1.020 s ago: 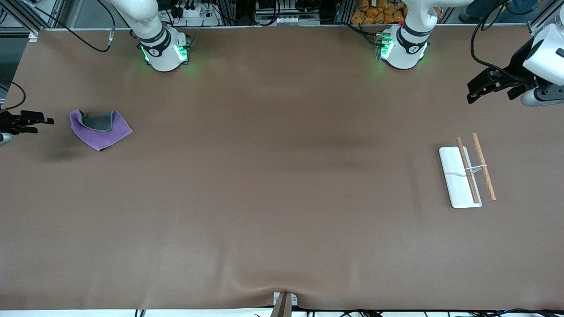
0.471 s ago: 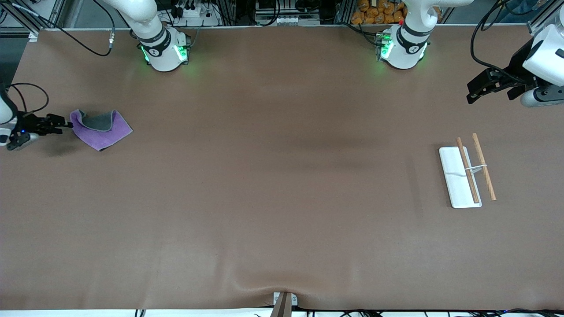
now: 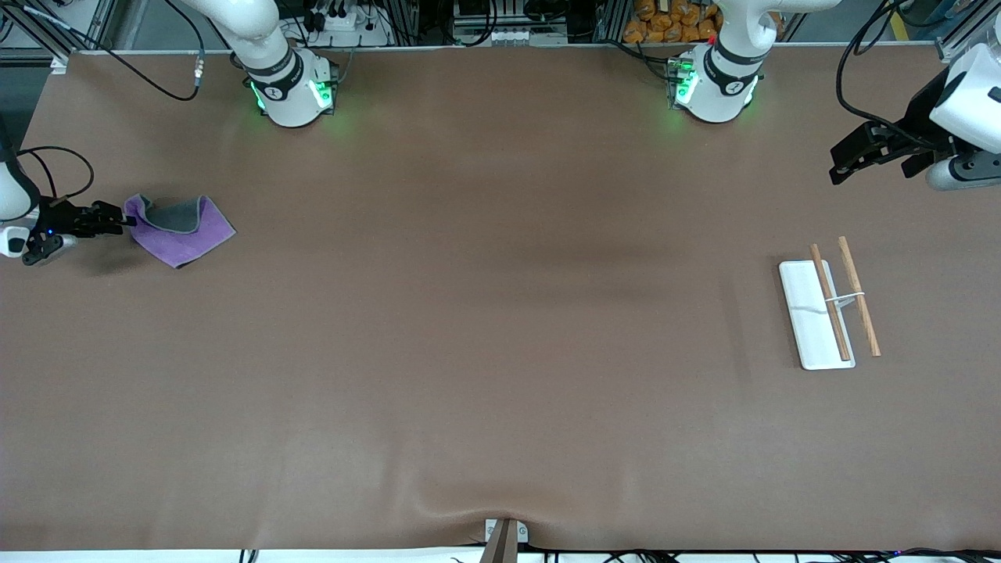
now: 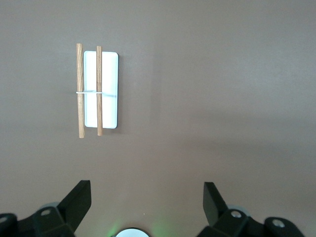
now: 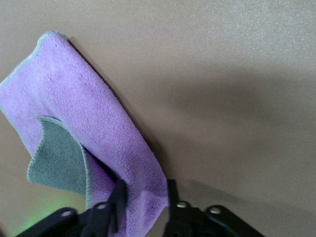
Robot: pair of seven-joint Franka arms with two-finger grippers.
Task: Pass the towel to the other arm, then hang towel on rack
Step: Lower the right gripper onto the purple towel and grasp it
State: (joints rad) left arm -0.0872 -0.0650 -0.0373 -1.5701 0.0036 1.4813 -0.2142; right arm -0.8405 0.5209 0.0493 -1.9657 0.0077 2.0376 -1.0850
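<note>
The towel (image 3: 181, 231) lies crumpled on the table at the right arm's end, purple with a dark grey face folded up (image 5: 59, 163). My right gripper (image 3: 125, 222) is low at the towel's outer corner. In the right wrist view the right gripper (image 5: 144, 197) has a purple fold between its fingers, and both fingers touch the cloth. The rack (image 3: 830, 301), a white base plate with two brown rods, stands at the left arm's end. My left gripper (image 3: 838, 168) waits up in the air near it, open and empty (image 4: 147, 197), with the rack (image 4: 96, 89) in its view.
The brown table cover (image 3: 500, 328) has a raised wrinkle at its front edge by a small clamp (image 3: 504, 536). Both arm bases (image 3: 293, 94) (image 3: 715, 86) stand along the back edge, with cables by them.
My right gripper has come down, and in a little, to the towel's corner, and its fingers have closed in on the cloth. The left arm, the towel and the rack have not moved.
</note>
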